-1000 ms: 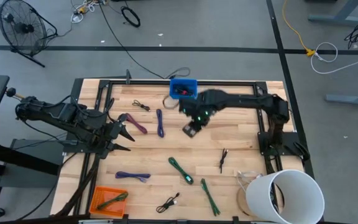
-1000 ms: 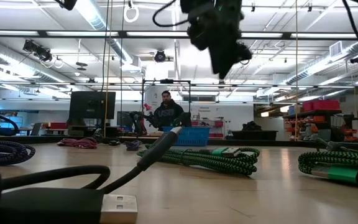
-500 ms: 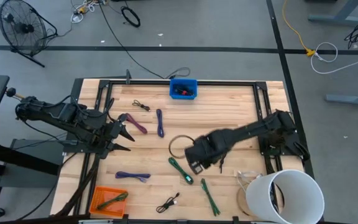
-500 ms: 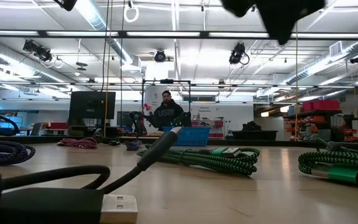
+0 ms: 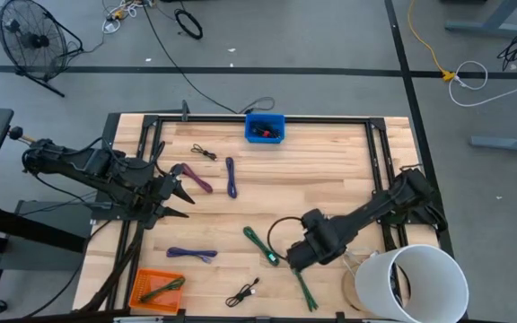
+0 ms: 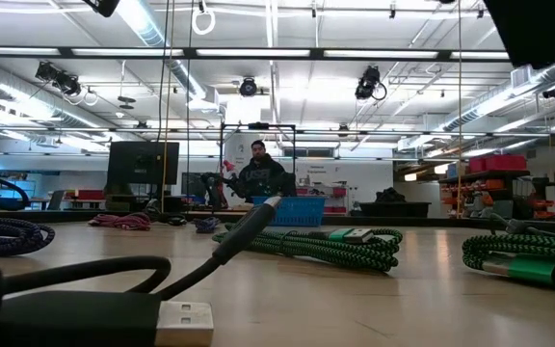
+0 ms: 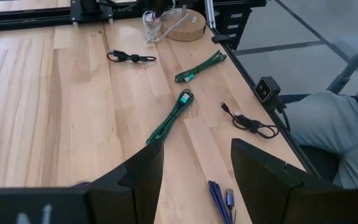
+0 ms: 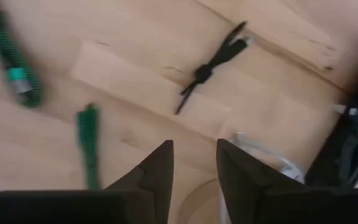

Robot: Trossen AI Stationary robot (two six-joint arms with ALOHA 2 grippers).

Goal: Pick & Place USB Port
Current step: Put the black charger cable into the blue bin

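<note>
- Right gripper (image 5: pixel 293 259) well above the near-right part of the wooden table (image 5: pixel 330 170), above the green braided cables; its arm reaches in from the right edge.
- Right wrist view: the two dark fingers (image 8: pixel 156 172) stand a narrow gap apart, nothing between them. Bare wood, a small black cable (image 8: pixel 211 66) and green cable ends lie beyond.
- Left gripper (image 5: pixel 185 199) waits at the table's left side; left wrist view shows its fingers (image 7: pixel 140 176) part open, empty.
- Blue bin (image 5: pixel 265 128) at the far edge, middle, with dark items inside; which items, cannot tell.
- One green cable (image 5: pixel 260 244) lies just left of the right gripper, another green cable (image 5: pixel 303 285) nearer the front edge.
- Purple cables: purple cable (image 5: pixel 231 176) left of centre, a second purple cable (image 5: pixel 192 255) toward the near-left.
- Orange tray (image 5: pixel 155 289) at the near-left corner holds a green cable.
- White bucket (image 5: pixel 411 283) at the near-right corner.
- Low view: black USB plug (image 6: pixel 183 324) close to the lens; a person (image 6: pixel 258 173) in the room behind.
</note>
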